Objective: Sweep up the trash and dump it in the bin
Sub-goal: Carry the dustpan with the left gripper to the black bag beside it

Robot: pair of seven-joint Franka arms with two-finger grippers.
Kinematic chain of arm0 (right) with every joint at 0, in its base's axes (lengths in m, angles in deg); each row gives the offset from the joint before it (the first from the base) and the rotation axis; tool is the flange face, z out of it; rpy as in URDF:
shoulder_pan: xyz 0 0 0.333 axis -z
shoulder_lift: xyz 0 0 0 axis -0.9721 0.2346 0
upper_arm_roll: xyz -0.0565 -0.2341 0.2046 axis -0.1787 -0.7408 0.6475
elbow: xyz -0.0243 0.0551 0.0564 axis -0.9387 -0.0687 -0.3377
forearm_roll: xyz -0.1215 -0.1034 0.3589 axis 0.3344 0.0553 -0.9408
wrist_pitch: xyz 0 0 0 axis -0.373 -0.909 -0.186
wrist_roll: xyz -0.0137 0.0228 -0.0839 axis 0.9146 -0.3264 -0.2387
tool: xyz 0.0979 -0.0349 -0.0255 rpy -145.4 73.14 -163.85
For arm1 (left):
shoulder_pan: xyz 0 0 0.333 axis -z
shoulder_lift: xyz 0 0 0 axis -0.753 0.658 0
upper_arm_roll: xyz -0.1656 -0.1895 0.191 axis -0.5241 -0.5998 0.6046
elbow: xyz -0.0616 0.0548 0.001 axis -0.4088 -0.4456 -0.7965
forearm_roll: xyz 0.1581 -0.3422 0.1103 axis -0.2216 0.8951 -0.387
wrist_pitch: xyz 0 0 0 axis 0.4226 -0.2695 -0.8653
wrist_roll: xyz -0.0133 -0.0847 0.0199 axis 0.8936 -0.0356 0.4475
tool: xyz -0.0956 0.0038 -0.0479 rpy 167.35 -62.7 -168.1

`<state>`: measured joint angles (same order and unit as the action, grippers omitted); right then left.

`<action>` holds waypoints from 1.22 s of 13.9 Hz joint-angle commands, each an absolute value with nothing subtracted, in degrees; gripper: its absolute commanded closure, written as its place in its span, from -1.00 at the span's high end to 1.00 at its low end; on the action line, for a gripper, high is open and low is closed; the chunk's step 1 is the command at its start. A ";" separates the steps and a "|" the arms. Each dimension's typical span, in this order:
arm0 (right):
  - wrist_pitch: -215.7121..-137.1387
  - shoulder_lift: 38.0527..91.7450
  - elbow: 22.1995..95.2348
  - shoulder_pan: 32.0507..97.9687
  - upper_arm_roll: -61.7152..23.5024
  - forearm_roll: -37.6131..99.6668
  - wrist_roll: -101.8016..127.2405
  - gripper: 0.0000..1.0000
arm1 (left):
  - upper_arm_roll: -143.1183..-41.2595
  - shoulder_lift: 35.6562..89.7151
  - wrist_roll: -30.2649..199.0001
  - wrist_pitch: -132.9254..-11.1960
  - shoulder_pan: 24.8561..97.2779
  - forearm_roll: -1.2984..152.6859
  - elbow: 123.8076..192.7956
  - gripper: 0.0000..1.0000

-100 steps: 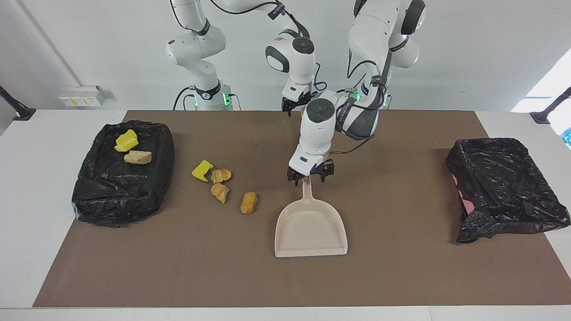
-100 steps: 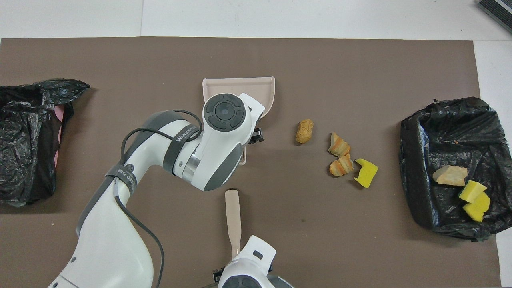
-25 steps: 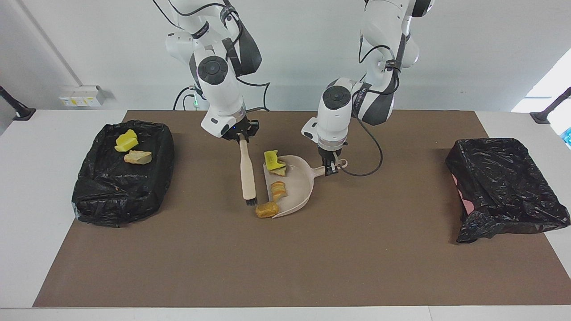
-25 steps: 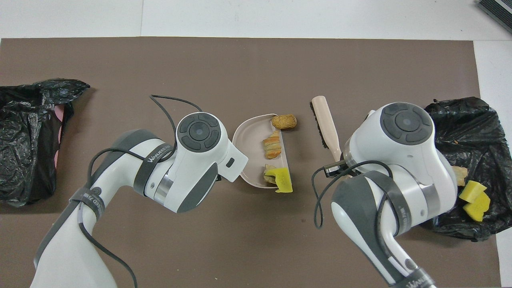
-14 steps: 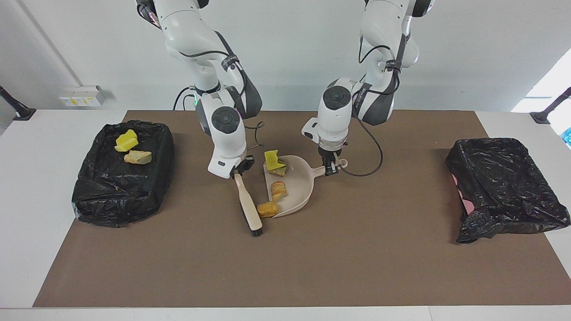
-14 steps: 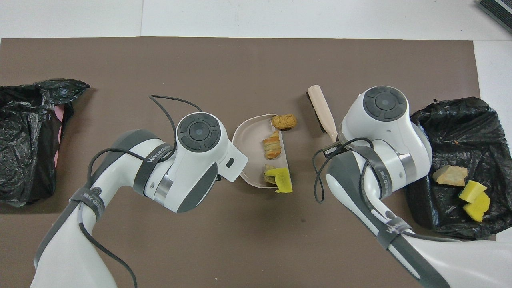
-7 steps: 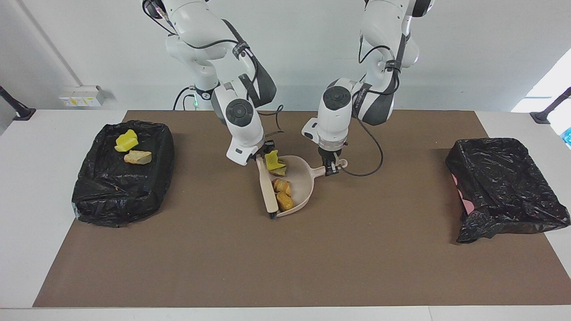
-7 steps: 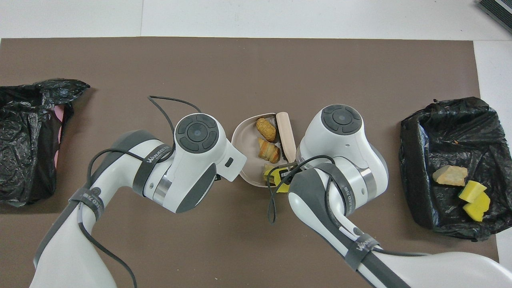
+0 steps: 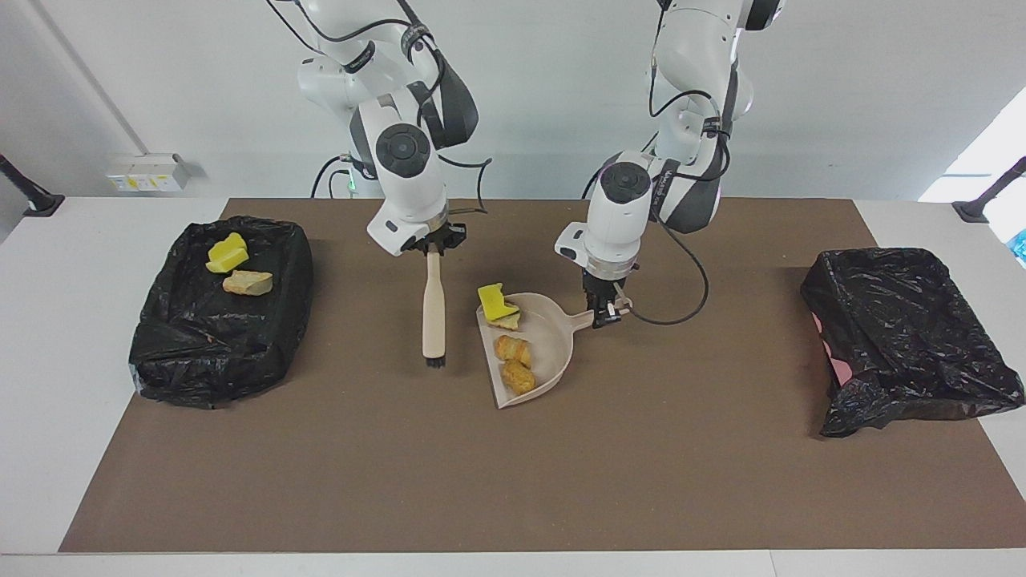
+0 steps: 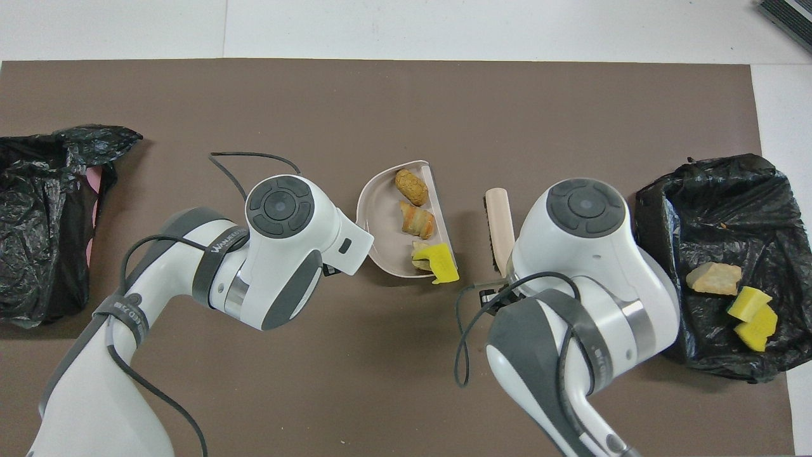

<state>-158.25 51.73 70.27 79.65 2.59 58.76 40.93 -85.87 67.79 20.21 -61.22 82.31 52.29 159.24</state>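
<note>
The beige dustpan (image 9: 550, 336) (image 10: 380, 222) sits mid-mat with its open lip toward the right arm's end. My left gripper (image 9: 603, 314) is shut on its handle. Trash lies inside the pan: a yellow sponge chunk (image 9: 497, 302) (image 10: 442, 262) on a tan piece, and two orange bread-like lumps (image 9: 513, 349) (image 10: 417, 219). My right gripper (image 9: 433, 244) is shut on the handle of the beige brush (image 9: 433, 308) (image 10: 499, 219). The brush hangs bristles down beside the pan's lip, apart from it.
A black-bagged bin (image 9: 216, 336) (image 10: 710, 209) at the right arm's end holds a yellow sponge (image 9: 228, 252) and a tan lump (image 9: 248, 282). Another black-bagged bin (image 9: 906, 336) (image 10: 44, 216) stands at the left arm's end. A brown mat (image 9: 513, 481) covers the table.
The brush swept the last lump into the pan, then drew back toward the right arm's end. The pan shifted slightly toward the left arm's end.
</note>
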 commanded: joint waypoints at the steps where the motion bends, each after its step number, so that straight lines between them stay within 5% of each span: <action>1: -161.30 49.90 74.67 78.02 3.05 56.63 42.25 -1.00 | -85.91 66.25 14.90 -63.05 79.27 58.44 160.73 -1.00; 7: -161.75 50.36 72.47 75.56 2.96 51.95 43.65 -1.00 | -86.26 66.07 7.15 -59.55 71.63 61.53 156.34 -1.00; 11: -162.36 47.11 73.70 66.87 3.05 51.25 60.15 -1.00 | -86.35 66.07 -4.52 -56.02 64.95 68.91 154.22 -1.00; 17: -172.89 37.51 87.93 60.10 3.05 42.90 59.04 -1.00 | -87.05 65.63 -19.84 -49.71 54.23 80.09 153.79 -1.00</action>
<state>-168.45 41.47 82.23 61.00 3.20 45.80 61.27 -85.96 66.69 -17.91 -53.09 57.06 78.27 154.44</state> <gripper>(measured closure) 0.736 0.674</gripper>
